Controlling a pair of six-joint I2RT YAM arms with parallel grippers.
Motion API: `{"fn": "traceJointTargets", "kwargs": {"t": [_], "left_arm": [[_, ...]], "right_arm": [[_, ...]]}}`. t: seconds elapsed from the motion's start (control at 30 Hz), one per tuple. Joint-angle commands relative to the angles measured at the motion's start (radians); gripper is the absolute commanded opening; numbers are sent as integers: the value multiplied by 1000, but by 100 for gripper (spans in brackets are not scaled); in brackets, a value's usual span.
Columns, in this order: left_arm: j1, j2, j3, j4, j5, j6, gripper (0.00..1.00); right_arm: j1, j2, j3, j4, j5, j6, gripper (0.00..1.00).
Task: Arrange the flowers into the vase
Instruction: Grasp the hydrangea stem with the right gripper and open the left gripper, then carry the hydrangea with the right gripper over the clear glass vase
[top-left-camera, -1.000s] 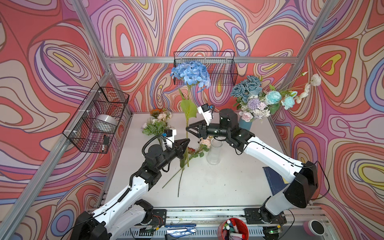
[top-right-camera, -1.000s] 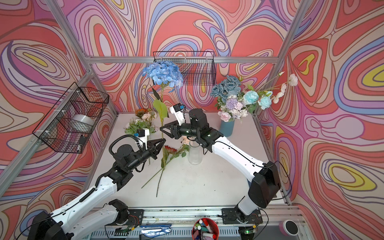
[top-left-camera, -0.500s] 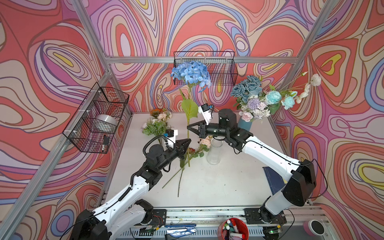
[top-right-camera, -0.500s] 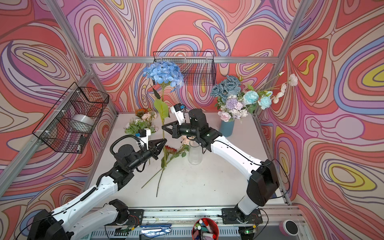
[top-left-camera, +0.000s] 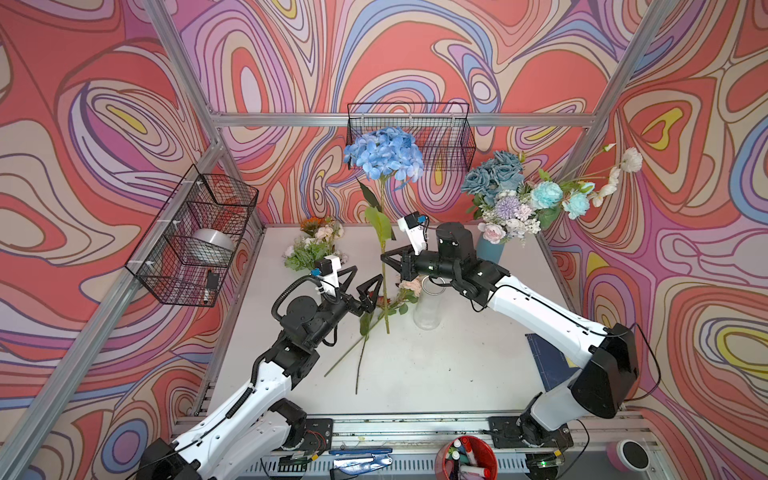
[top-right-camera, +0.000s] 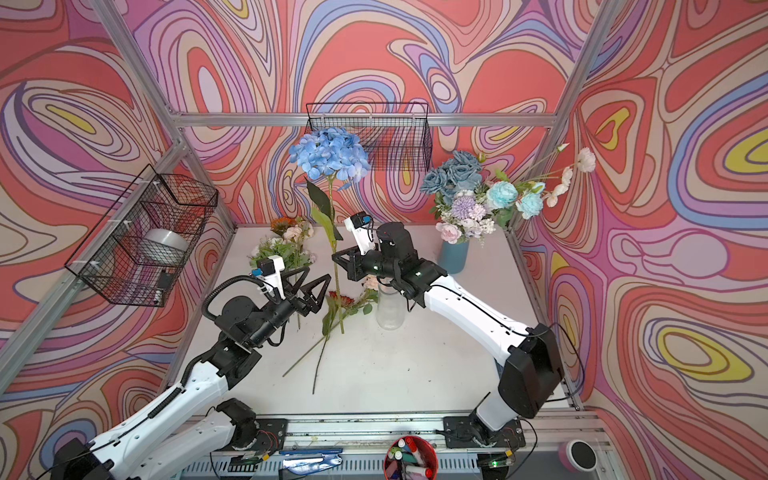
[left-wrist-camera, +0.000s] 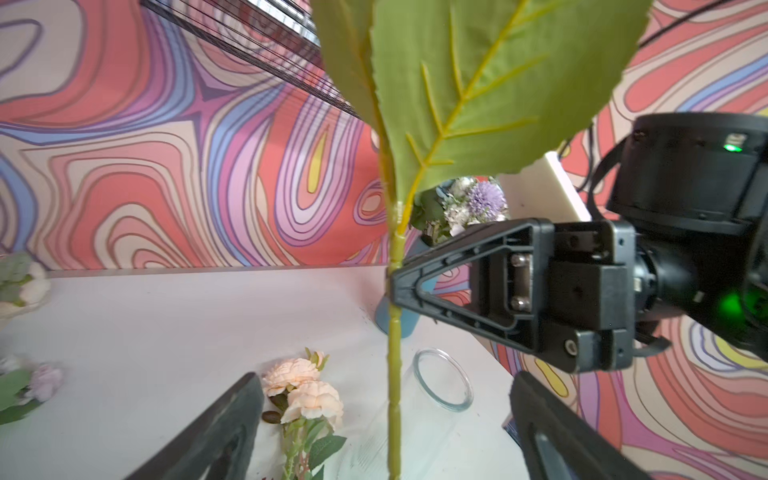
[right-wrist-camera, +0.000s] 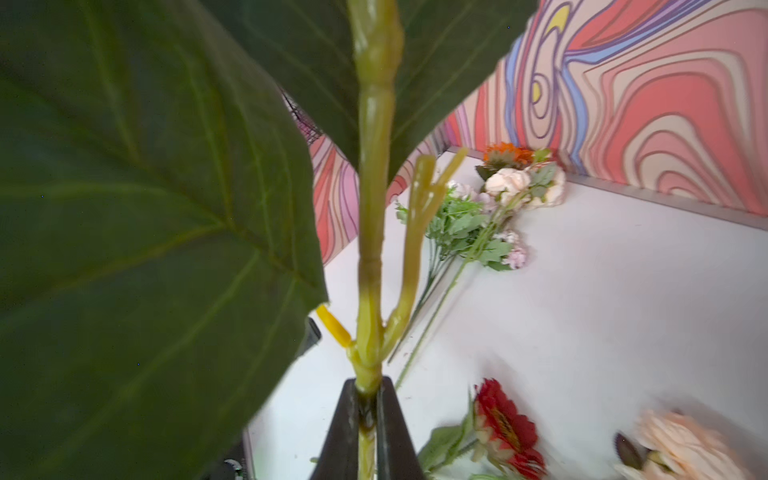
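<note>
Likely top-heavy, the hydrangea (top-left-camera: 384, 151) wants a firm mid-stem hold: right gripper (top-left-camera: 384, 258) fingers pinch it, left gripper (top-left-camera: 369, 273) fingers spread.

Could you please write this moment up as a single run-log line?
right gripper: shut on long-stemmed blue hydrangea, held upright | left gripper: open beside its stem | clear glass vase: empty, upright

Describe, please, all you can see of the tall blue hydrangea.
The blue hydrangea is a round cluster of pale-blue petals on a long, plastic-looking green stem with broad leaves. It stands upright, pinched mid-stem by the shut right gripper; the open left gripper beside it grips nothing. Its foot is beside the clear glass vase, outside it.
</note>
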Motion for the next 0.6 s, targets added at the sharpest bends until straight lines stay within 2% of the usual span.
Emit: {"fn": "traceJointTargets", "kwargs": {"t": [0.0, 0.27, 0.57], "left_arm": [[5, -27, -44, -97, -217, -62, 100], [40, -33, -91, -292, -433, -246, 100], [42, 23, -98, -235, -345, -260, 100]], "right_arm": [[1, -80, 23, -40, 205, -93, 0], [1, -223, 9, 23, 421, -172, 0], [1, -356, -156, 206, 666, -231, 0]]}}
